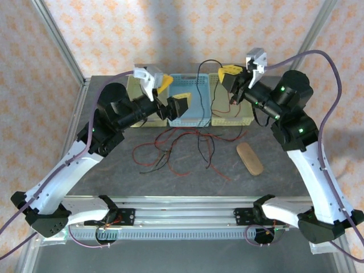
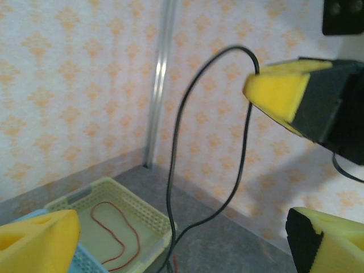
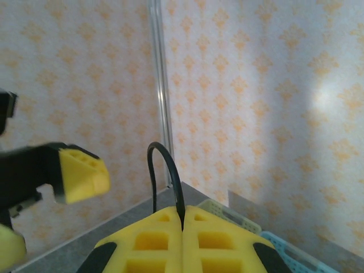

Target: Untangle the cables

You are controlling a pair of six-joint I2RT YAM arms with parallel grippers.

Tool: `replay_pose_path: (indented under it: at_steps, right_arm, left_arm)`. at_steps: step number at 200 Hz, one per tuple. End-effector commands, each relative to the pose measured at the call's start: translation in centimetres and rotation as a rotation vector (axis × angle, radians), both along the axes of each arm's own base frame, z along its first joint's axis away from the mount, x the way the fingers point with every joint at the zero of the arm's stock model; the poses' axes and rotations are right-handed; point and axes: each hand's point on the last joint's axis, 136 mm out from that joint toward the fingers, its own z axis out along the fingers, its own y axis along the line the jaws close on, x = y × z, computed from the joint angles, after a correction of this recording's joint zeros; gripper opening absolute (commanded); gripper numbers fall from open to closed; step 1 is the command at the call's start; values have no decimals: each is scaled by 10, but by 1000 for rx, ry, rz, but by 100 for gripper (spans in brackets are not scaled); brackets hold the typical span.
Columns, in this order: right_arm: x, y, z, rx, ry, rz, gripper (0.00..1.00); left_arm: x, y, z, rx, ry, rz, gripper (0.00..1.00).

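A loose tangle of red and black cables (image 1: 182, 145) lies on the grey table in front of the baskets. My right gripper (image 1: 230, 74) is raised above the right-hand basket and shut on a black cable (image 1: 200, 71), which arcs up from the closed pads (image 3: 182, 224) as a thin loop (image 3: 170, 170) and hangs down to the tangle. My left gripper (image 1: 172, 94) hovers over the blue basket, open and holding nothing. In the left wrist view the black cable (image 2: 176, 125) hangs ahead, between the yellow fingers (image 2: 40, 242). One red cable (image 2: 116, 227) lies coiled in the yellow-green basket (image 2: 145, 213).
Three baskets stand in a row at the back: yellow-green (image 1: 135, 105), blue (image 1: 193, 85) and yellow-green (image 1: 242, 116). A tan oval block (image 1: 249, 158) lies on the table at the right. Patterned walls and metal posts close off the back and sides.
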Motion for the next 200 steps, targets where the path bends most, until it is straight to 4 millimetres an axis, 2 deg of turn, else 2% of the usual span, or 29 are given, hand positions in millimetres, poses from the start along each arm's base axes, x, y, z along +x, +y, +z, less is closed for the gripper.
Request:
replay_pose_path:
  at_steps: [1, 18, 47, 97, 129, 132, 138, 164, 200]
  right_arm:
    - [-17, 5, 30, 86, -47, 85, 0]
    - [-18, 4, 38, 123, -48, 92, 0]
    - [-31, 5, 60, 184, -85, 147, 0]
    - [-43, 7, 88, 270, -110, 223, 0]
    - [-54, 5, 109, 305, -152, 256, 0]
    - [-44, 9, 105, 304, -134, 251, 0]
    - [-41, 9, 107, 314, -131, 247, 0]
    - [-42, 9, 120, 384, -134, 276, 0]
    - [-38, 9, 128, 457, -116, 284, 0]
  left_arm:
    - [-10, -12, 16, -38, -55, -105, 95]
    - [-4, -14, 13, -47, -60, -94, 96]
    - [1, -17, 11, -66, -70, -90, 96]
    - [-3, -38, 2, -140, -50, -220, 94]
    - [-2, -48, -9, -162, -15, -279, 85]
    - [-2, -49, -10, -166, -10, -284, 84]
    - [-3, -50, -11, -174, -6, -292, 83]
    - [-3, -55, -18, -219, 23, -330, 73]
    - [-5, -69, -26, -282, 70, -425, 57]
